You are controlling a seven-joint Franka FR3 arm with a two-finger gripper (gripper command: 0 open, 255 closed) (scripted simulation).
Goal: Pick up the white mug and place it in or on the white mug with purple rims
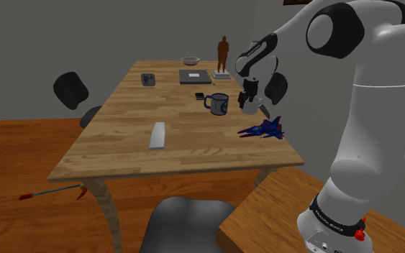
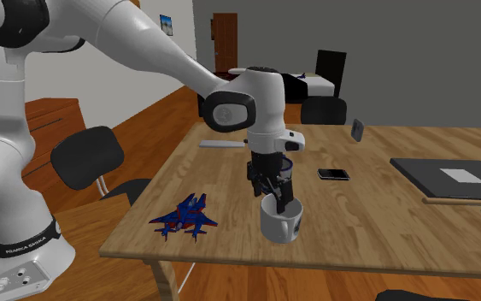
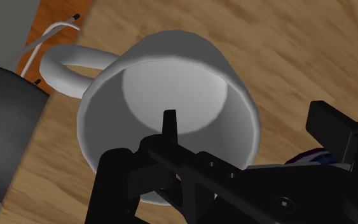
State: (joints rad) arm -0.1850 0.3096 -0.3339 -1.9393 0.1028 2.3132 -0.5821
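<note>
A plain white mug (image 1: 249,108) (image 2: 281,224) (image 3: 171,70) stands near the table's edge, its handle (image 3: 75,60) pointing away from the hand. My gripper (image 1: 252,99) (image 2: 277,197) (image 3: 250,124) comes down on it from above and is open. One finger (image 3: 169,124) reaches inside the mug and the other (image 3: 333,127) is outside, so they straddle its wall without clasping it. A second mug (image 1: 218,103), white-grey with dark purple rims, stands just beside the white one, towards the shoulder view's left.
A blue toy jet (image 1: 264,129) (image 2: 185,218) lies close by at the table's edge. A phone (image 1: 200,95) (image 2: 333,174), a grey slab (image 1: 157,135), a flat dark book (image 1: 193,76) (image 2: 452,177), a bowl (image 1: 190,61) and a brown figurine (image 1: 223,54) lie farther off. Dark chairs (image 1: 71,90) surround the table.
</note>
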